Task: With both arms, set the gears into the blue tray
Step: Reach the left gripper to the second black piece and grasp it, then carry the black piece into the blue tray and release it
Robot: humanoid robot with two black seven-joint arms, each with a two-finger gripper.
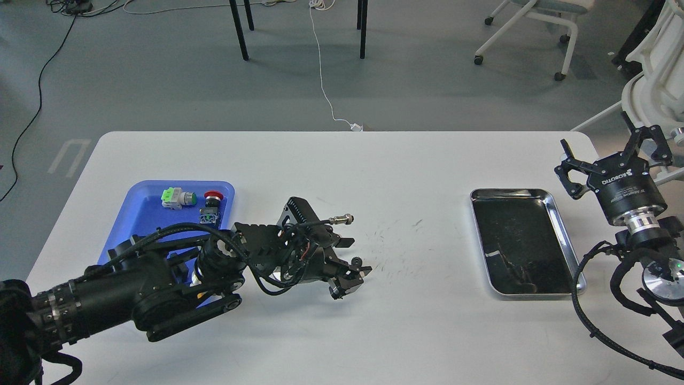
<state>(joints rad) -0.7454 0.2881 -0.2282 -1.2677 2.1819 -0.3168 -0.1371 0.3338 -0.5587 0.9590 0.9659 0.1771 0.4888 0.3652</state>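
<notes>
One gear (355,262), a tiny black toothed disc, shows at the tip of my left gripper (352,256), low over the table's middle. Its dark fingers crowd around the gear, and I cannot make out whether they pinch it. The blue tray (140,214) lies at the left, partly covered by my left arm; it holds two push-button switches, one green (179,198) and one red-capped (212,200). My right gripper (609,158) hovers at the table's right edge, open and empty, with its fingers pointing up and away.
A shiny steel tray (567,240) with a dark bottom lies right of centre, with nothing in it. Fine scratch marks cover the table around the gear. Cable looms hang from both arms. Chairs and table legs stand on the floor beyond the far edge.
</notes>
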